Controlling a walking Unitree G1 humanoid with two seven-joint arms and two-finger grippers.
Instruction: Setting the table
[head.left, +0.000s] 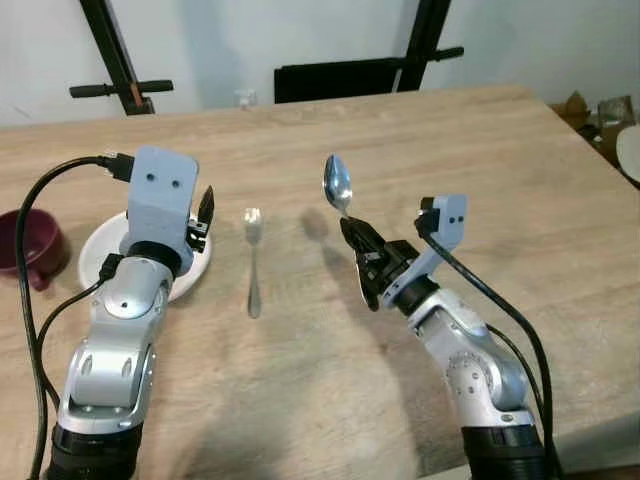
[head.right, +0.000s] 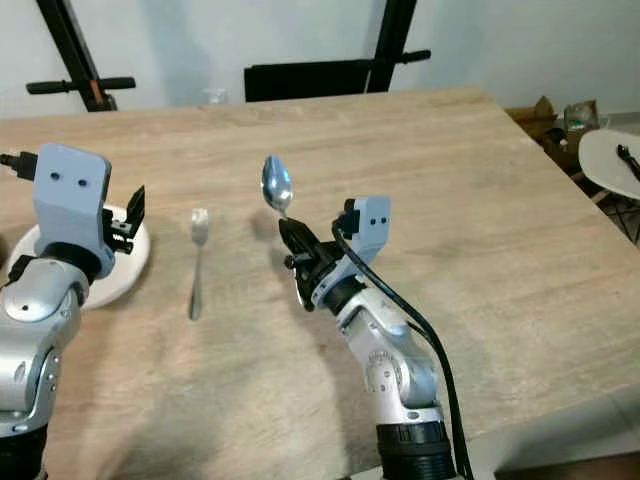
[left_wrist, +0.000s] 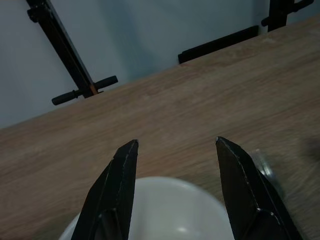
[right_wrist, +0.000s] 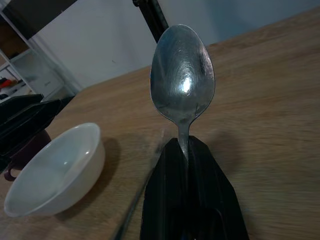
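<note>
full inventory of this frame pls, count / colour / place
spoon: 1, silver, held upright above the table in the right hand
fork: 1, silver, flat on the table between bowl and spoon
bowl: 1, white, table's left part, under the left hand
mug: 1, maroon, left of the bowl
table: 1, light wood
black stands: 2, behind the far table edge
left hand: 1, black fingers, open over the bowl
right hand: 1, black fingers, shut on the spoon's handle
</note>
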